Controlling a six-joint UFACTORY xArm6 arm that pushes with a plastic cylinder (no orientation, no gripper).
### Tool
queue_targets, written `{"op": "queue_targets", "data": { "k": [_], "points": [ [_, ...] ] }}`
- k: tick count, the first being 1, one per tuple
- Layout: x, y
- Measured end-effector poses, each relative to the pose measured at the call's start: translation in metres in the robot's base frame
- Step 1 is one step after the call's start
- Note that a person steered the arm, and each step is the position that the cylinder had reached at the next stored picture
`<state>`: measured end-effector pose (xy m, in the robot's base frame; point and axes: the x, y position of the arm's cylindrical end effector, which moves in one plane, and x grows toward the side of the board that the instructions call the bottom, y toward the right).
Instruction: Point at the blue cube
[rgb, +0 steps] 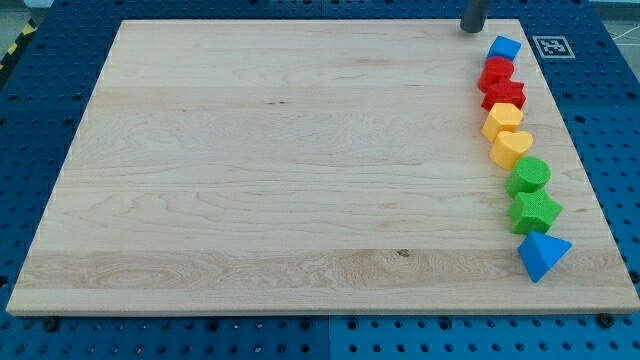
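The blue cube (505, 47) sits at the view's top right, at the head of a column of blocks along the board's right side. My tip (472, 30) rests on the wooden board (280, 170) just to the upper left of the blue cube, a short gap away, not touching it. Below the cube come a red block (496, 72), a red star (504, 95), a yellow block (502, 119), a yellow heart (512, 147), a green cylinder (528, 175), a green star (536, 211) and a blue triangular block (542, 254).
The board lies on a blue perforated table (40, 120). A black-and-white marker tag (553, 46) lies just off the board's top right corner. The column of blocks runs close to the board's right edge.
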<state>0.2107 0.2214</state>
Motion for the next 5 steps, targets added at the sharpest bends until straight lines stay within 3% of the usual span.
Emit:
{"op": "queue_targets", "data": {
  "k": [2,3,5],
  "points": [
    [0.0,0.022],
    [0.027,0.022],
    [-0.001,0.031]
  ]
}}
